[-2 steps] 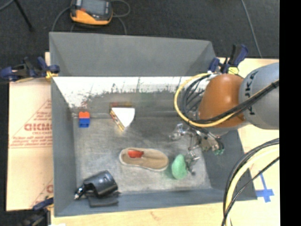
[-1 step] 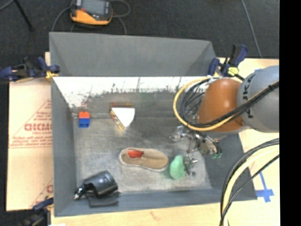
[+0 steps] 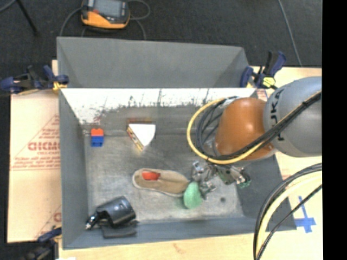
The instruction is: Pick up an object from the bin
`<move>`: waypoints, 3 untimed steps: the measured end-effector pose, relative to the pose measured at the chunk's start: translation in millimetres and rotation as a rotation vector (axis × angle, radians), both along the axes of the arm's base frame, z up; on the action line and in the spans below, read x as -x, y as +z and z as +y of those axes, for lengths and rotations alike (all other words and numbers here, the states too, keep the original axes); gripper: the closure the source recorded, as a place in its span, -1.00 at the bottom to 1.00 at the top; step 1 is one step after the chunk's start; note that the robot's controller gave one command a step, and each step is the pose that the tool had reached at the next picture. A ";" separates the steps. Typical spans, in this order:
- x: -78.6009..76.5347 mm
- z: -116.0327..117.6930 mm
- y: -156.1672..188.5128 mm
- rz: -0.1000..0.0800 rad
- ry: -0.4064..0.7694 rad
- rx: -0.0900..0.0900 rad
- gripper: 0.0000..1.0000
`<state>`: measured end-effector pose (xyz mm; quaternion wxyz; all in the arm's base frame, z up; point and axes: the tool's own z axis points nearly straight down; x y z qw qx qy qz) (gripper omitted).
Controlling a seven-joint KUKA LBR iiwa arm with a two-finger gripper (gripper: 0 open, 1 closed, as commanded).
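Pincer (image 3: 204, 181) points down just beside a green rounded lump (image 3: 191, 196); open or closed, cannot tell.

A green lump (image 3: 192, 197) just beside the gripper (image 3: 204, 183)

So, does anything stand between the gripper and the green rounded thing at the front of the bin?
Nothing visible does. The gripper is directly beside the green rounded thing, at its upper right in the view. The tan slipper lies on the green thing's other side, not between them.
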<state>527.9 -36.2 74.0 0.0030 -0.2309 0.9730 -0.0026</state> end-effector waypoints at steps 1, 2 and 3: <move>0.0 0.0 0.0 0.000 0.001 0.000 1.00; 11.2 11.2 57.9 0.011 -0.016 -0.004 1.00; 25.6 17.0 182.0 0.004 0.044 -0.004 1.00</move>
